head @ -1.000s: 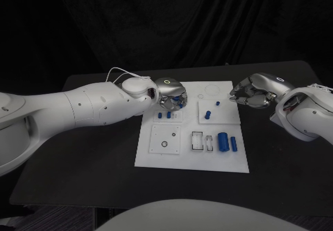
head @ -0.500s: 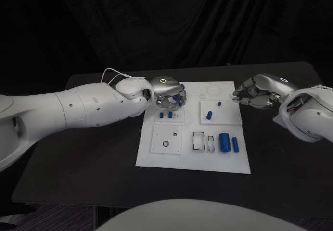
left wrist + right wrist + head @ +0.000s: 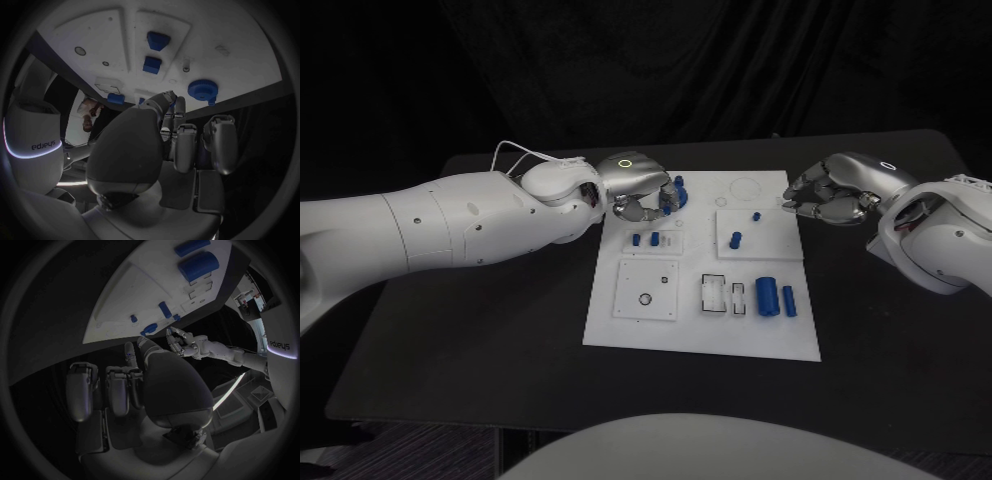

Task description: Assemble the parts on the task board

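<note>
The left hand (image 3: pixel 643 192) pinches a blue part (image 3: pixel 679 190) over the board's (image 3: pixel 661 335) far left corner, while the right hand (image 3: pixel 828 195) hovers curled shut, holding nothing, beside the board's far right edge.

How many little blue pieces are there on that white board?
8. Two pieces beside the silver left hand, two small ones just nearer the robot, two pegs on the board's far-right square, a thick cylinder and a thin cylinder near-right. The hand may hide more.
</note>
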Robot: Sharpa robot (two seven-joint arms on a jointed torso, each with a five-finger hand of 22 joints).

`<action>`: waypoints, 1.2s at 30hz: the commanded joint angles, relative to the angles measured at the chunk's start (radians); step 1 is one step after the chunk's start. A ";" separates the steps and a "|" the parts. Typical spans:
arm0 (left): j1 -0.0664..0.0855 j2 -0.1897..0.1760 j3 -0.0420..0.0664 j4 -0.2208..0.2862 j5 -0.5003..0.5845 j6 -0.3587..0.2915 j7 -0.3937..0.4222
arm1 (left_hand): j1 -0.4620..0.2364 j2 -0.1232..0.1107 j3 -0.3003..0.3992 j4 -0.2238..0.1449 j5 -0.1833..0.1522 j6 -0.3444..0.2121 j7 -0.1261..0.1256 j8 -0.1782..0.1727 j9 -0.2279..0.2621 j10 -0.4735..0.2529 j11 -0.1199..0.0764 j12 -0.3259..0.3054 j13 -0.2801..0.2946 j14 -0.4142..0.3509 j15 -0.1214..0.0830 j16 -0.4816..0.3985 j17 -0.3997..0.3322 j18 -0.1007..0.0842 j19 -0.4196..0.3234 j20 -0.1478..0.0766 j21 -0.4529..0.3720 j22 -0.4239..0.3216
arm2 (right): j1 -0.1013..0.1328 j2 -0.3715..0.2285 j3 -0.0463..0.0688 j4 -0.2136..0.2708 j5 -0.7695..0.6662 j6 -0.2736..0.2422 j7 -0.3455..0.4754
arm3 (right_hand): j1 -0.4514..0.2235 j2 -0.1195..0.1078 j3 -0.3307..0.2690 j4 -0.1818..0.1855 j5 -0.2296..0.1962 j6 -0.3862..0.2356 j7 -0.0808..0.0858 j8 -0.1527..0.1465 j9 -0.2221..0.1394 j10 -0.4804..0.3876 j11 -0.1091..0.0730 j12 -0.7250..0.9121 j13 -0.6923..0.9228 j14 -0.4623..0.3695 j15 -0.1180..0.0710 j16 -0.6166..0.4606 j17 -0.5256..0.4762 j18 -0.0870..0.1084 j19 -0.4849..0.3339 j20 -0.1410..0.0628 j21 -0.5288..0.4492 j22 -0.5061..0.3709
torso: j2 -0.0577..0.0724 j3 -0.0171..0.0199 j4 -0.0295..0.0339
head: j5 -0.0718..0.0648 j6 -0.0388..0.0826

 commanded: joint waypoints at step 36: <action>-0.001 -0.036 0.000 -0.008 -0.004 0.056 -0.021 | -0.003 0.005 -0.001 -0.005 -0.006 0.007 0.001 0.000 0.001 0.010 0.000 -0.005 0.002 0.009 -0.005 -0.005 0.009 -0.014 -0.007 -0.006 -0.012 0.190 | -0.003 0.000 0.001 -0.005 -0.002 0.025 -0.017 | 0.002 0.009 0.003 -0.010 0.004 0.003 -0.001 -0.005 -0.001 0.104 0.002 0.003 0.263 0.103 0.005 0.003 0.263 0.010 0.049 0.003 -0.006 0.228 | 0.000 -0.0014 -0.0016 | 0.007 0.000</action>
